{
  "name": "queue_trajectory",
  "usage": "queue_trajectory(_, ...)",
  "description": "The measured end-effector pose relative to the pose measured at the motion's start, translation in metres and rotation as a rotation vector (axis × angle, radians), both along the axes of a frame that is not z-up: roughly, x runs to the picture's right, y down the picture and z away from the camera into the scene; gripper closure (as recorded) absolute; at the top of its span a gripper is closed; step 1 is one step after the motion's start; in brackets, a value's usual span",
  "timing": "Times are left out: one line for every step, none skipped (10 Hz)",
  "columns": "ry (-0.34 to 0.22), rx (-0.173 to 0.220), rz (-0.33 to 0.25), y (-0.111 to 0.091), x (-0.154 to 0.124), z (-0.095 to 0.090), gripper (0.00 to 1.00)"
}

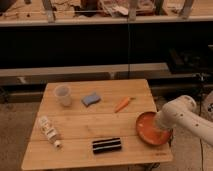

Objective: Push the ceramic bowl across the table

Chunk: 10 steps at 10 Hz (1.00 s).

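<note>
Dim room, dark shelving and a pale ledge behind, gritty floor below. Small rectangular table [100,120] of light wood, slatted plank top. The ceramic bowl [146,129] sits at the table's right front corner, near the edge: wide, shallow, round, glossy orange-red, darker rim, plate-like. A smooth white rounded arm [186,114] comes in from the right and bends down to the bowl. The gripper [161,132] is at the bowl's right side, over or against the rim; cannot tell if it is clenched or released, and contact is unclear. Other items are well apart from the bowl: a translucent white cup [62,95] upright at back left, a soft blue sponge [90,99] beside it, a small tapered orange carrot [122,104] mid-back, a white tube [49,131] lying at front left, and a black ribbed block [106,145] at front centre.
</note>
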<state>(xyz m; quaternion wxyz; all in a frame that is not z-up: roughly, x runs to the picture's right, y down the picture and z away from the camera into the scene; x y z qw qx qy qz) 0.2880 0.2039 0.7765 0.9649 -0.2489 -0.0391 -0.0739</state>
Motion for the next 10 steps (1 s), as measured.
queue_trajectory(-0.001, -0.001, -0.005, 0.0007, 0.0005, 0.0003, 0.81)
queue_trajectory(-0.001, -0.002, -0.008, 0.0014, 0.0008, 0.0005, 0.81)
queue_trajectory(-0.002, -0.003, -0.014, 0.0020, 0.0011, 0.0006, 0.81)
queue_trajectory(-0.004, -0.004, -0.021, 0.0026, 0.0003, 0.0012, 0.81)
queue_trajectory(-0.007, -0.005, -0.027, 0.0025, -0.0004, 0.0018, 0.81)
queue_trajectory(-0.010, -0.006, -0.034, 0.0025, -0.0018, 0.0028, 0.81)
queue_trajectory(-0.011, -0.006, -0.037, 0.0027, -0.0020, 0.0032, 0.81)
queue_trajectory(-0.012, -0.007, -0.042, 0.0035, -0.0020, 0.0034, 0.81)
queue_trajectory(-0.017, -0.009, -0.055, 0.0054, -0.0016, 0.0037, 0.81)
queue_trajectory(-0.017, -0.009, -0.059, 0.0052, -0.0016, 0.0040, 0.81)
